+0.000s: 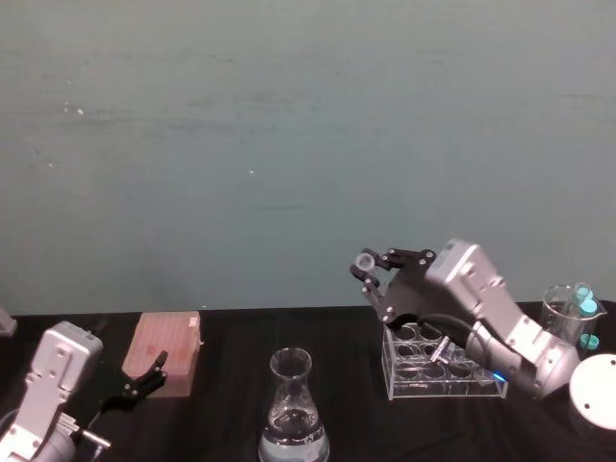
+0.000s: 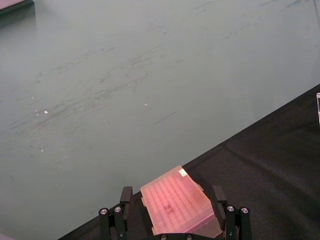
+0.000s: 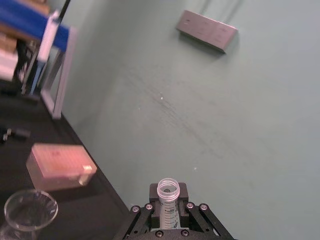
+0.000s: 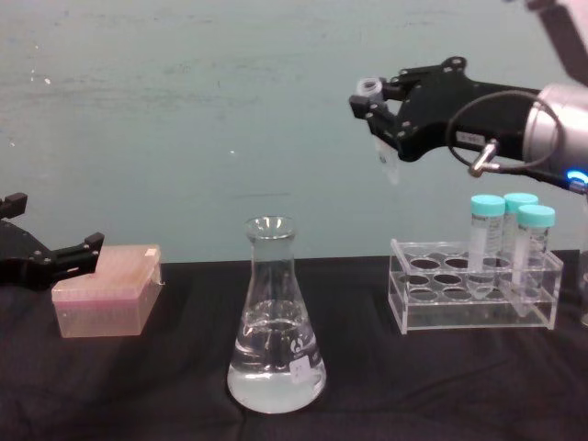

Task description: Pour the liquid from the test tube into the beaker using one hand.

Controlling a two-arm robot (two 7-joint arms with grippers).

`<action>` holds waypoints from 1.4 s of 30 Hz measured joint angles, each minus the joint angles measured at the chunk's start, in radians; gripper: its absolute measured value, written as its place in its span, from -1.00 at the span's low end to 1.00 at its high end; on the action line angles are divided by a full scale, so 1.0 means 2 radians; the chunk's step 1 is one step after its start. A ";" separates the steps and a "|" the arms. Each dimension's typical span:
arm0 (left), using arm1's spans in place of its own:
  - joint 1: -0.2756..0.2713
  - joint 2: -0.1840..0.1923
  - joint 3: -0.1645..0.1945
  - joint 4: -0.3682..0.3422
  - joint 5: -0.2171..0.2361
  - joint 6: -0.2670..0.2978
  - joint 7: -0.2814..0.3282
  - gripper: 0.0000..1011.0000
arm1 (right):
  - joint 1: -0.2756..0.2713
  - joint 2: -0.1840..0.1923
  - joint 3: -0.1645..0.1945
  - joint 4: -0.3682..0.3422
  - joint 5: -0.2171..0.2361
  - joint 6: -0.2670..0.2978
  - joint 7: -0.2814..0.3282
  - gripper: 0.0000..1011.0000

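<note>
A matte teal wall (image 1: 289, 125), scuffed with faint streaks, stands behind a table (image 4: 441, 386) draped in black cloth. The beaker (image 4: 274, 322) is the largest vessel, of clear glass, conical with a narrow neck and flared rim. It stands near the table's front edge, and clear liquid (image 4: 276, 381) pools in its wide base behind a small white label. To its right sits a clear acrylic rack (image 4: 473, 294) of round wells, with three teal-capped tubes (image 4: 505, 230) at its far end. On the left lies a pinkish translucent box (image 4: 106, 289), rectangular and ribbed on top.

The right gripper (image 4: 372, 110), black and angular, hangs high over the rack's left end, well right of the beaker and above it. It pinches the test tube (image 4: 370, 89), which is slim clear plastic with its whitish rim up and pointed tip down. Whether the tube holds liquid is hard to tell. The left gripper (image 4: 55, 257) sits low just beside the box, its fingers (image 2: 125, 200) spread.
</note>
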 joint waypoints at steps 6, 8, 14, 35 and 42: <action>0.000 0.000 0.000 0.000 0.000 0.000 0.000 0.98 | -0.013 -0.010 0.031 0.005 0.059 0.014 0.022 -0.61; 0.000 0.000 0.000 0.000 0.000 0.000 0.000 0.98 | -0.018 -0.013 0.041 0.006 0.074 0.019 0.025 -0.61; 0.000 0.000 0.000 0.000 0.000 0.000 0.000 0.98 | -0.030 -0.017 0.064 0.013 0.119 0.042 0.037 -0.61; 0.000 0.000 0.000 0.000 0.000 0.000 0.000 0.98 | -0.017 -0.011 0.090 0.051 0.219 0.098 0.072 -0.61; 0.000 0.000 0.000 0.000 0.000 0.000 0.000 0.98 | -0.013 -0.011 0.091 0.057 0.248 0.114 0.079 -0.61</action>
